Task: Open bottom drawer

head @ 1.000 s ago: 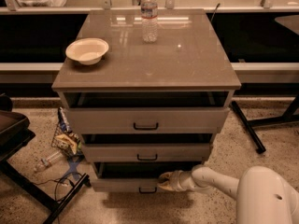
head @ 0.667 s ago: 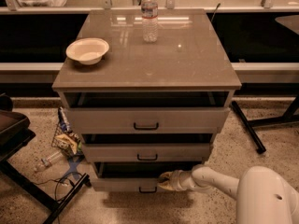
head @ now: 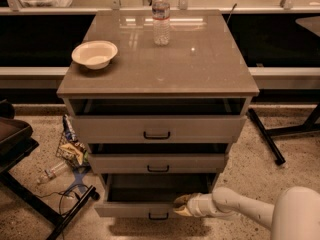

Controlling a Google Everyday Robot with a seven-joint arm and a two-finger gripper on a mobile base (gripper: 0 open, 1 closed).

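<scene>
**Bottom drawer pulled further out**

The bottom drawer (head: 130, 210) has slid out toward the camera. Its front panel now sits lower in the camera view than 1.0 s and 0.7 s ago, and more of the dark inside shows behind it. Its black handle (head: 158, 216) has dropped with the panel, close to the bottom edge of the view. The gripper (head: 181, 206) has come along with it, now lower and nearer, at the top edge of the panel just right of the handle. The white arm (head: 240, 211) has drawn back and down a little.

Cabinet top (head: 200, 69), white bowl (head: 94, 53) left, water bottle (head: 160, 19) rear, jaws at bottom drawer (head: 125, 210)
</scene>
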